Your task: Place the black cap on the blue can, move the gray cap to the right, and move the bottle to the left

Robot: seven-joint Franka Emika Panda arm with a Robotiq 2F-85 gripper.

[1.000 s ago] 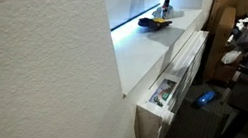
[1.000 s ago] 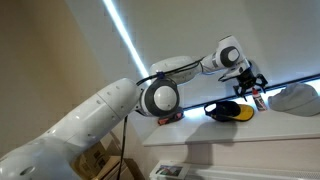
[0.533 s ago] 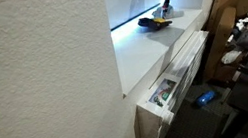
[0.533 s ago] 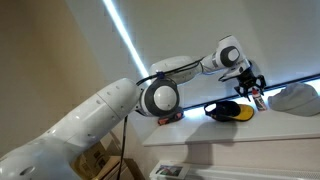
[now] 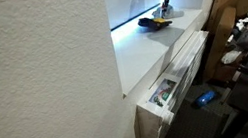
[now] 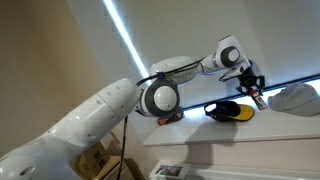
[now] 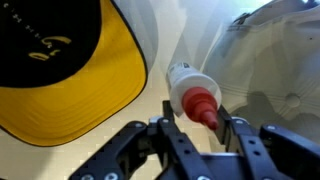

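1. The step in hand looks like the third one, moving the bottle to the left. In the wrist view the hand (image 7: pixel 200 122) is down over the bottle (image 7: pixel 192 88), with one finger on either side of its red top.
2. The fingers stand close against that red top. They are clamped on it.
3. The bottle stands on the white tabletop (image 7: pixel 185 35), between the two caps. The black cap (image 7: pixel 50 30), with its yellow under-brim showing, is just beside it on one side. The gray cap (image 7: pixel 280 45) is near it on the other.
4. An exterior view shows the same order: black cap (image 6: pixel 225 110), then the hand (image 6: pixel 248 86) over the bottle (image 6: pixel 258 98), then the gray cap (image 6: pixel 296 97) at the far end.
5. The blue can shows in no view. It may sit under the black cap, but that cannot be confirmed, so I would not count the first step as done.
6. The next move calls for keeping a firm hold on the narrow red top. The bottle then needs a lift high enough to carry it past the black cap's brim, which is very close.
7. As for containers, the bottle has an opaque white body and its red top is on, so its contents are hidden.
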